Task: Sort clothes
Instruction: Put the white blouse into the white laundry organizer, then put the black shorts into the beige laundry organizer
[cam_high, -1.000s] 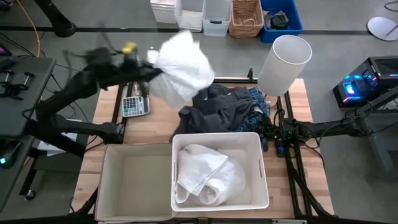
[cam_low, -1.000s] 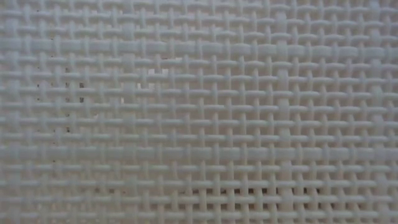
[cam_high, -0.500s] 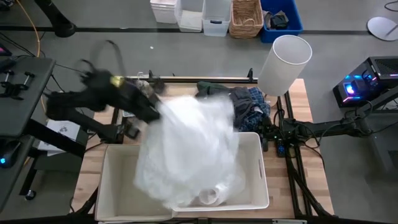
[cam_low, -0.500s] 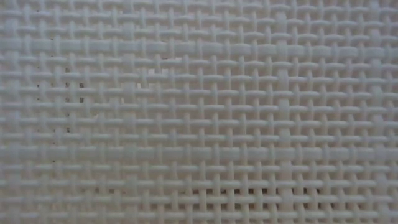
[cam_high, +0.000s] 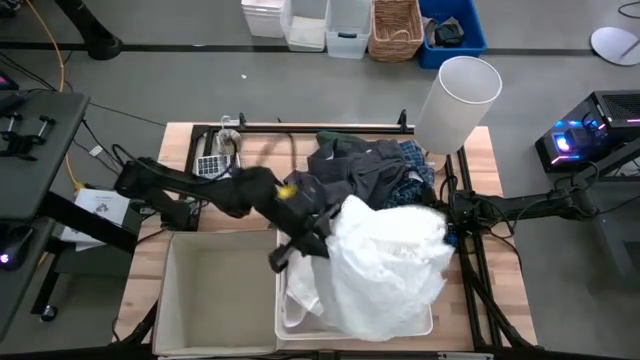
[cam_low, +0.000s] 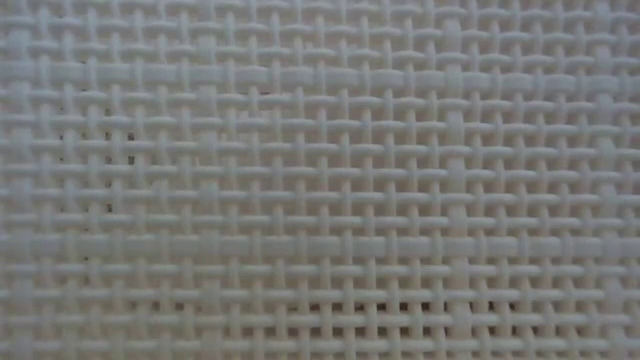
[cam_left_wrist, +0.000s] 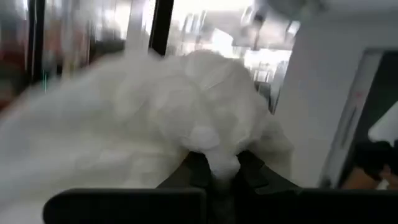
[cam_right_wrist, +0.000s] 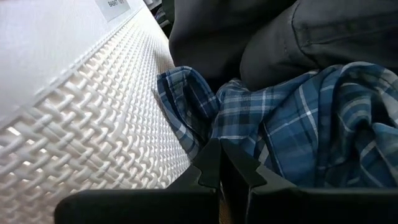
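My left gripper (cam_high: 318, 238) reaches from the table's left over the white bin (cam_high: 288, 322) and is shut on a white garment (cam_high: 385, 265), which spreads over the bin's right half. Another white garment (cam_high: 300, 292) lies in that bin. A pile with a dark grey garment (cam_high: 362, 178) and a blue-white plaid shirt (cam_high: 412, 170) lies on the table behind the bin. My right gripper (cam_right_wrist: 221, 167) is shut at the pile's right, its tips next to the plaid shirt (cam_right_wrist: 298, 124); I cannot tell whether they touch it. My left gripper pinches a bunched bit of the white garment (cam_left_wrist: 219, 158) between its two fingers (cam_left_wrist: 252, 171); how many layers cannot be told. The fingers come from the table's left, slanting down. The cloth billows beyond them over the white bin, and I cannot tell whether it rests on the bin.
A beige bin (cam_high: 200, 300) stands left of the white bin at the near edge. A calculator (cam_high: 210, 165) lies at the far left. A tall white cylinder (cam_high: 455, 100) stands at the far right corner. The low view is filled by a woven bin wall (cam_low: 320, 180).
My left gripper has swung from high over the table's far left down toward the near right, to over the white bin. The white garment went with it, flaring out in the air, and now spreads over the bin's right half.
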